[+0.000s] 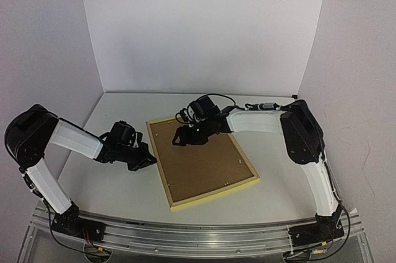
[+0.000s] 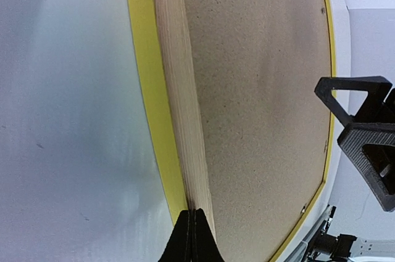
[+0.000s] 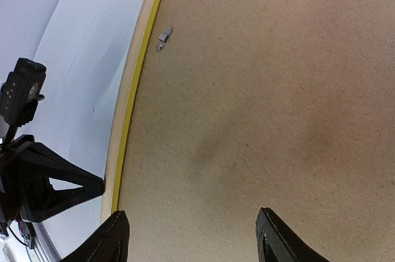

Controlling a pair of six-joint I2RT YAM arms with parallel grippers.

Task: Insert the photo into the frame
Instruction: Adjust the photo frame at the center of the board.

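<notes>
— Frame (image 1: 215, 193) position?
— Flat on the bench (image 1: 111, 182), mid-scene, back side up, turned a little askew. Thin yellow edges all round, brown backing board (image 1: 198, 155) filling the inside.
— Left fingers (image 2: 192, 240)?
— Pressed together, pinching nothing. Low over the bench, tips right at the left rim of the frame, about midway along it.
— Right fingers (image 1: 185, 138)?
— Spread wide, holding nothing. Hovering over the far part of the backing board, pointing down at it.
— Touching the board?
— Cannot tell from the wrist view.
— Anything else near the rim?
— Small grey metal tab (image 3: 164, 35) on the board just inside the rim, another at the far edge.
</notes>
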